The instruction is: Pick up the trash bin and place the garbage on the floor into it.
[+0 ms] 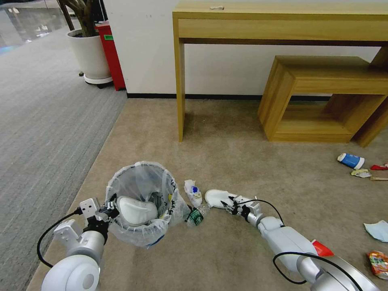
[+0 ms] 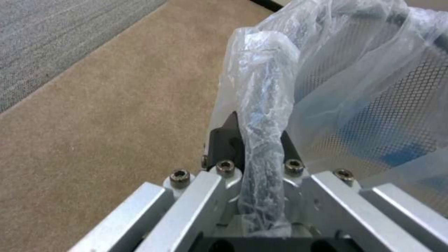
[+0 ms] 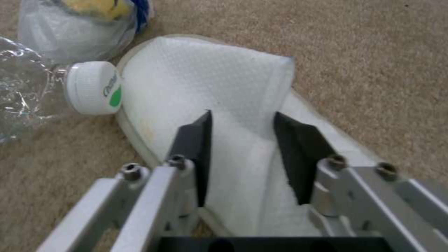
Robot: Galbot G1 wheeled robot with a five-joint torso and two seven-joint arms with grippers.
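The bin (image 1: 139,202) was held at its left rim by the left tool (image 1: 110,211), whose jaws were seen in the left wrist view clamped on the bag-covered rim (image 2: 261,140); one white slipper (image 1: 135,211) already lay inside it. Just right of the bin, on the carpet, a wrapped cup (image 1: 193,193) and a clear bottle (image 1: 197,216) lay close together, the bottle's cap (image 3: 93,87) touching the second slipper (image 3: 210,87). The right tool (image 3: 242,154) was set low over that slipper, its jaws parted on either side of the upper with nothing gripped yet. A good grasp was judged to need the jaws closed squarely on the raised upper, clear of the bottle. More litter (image 1: 351,160) lay well apart to the right.
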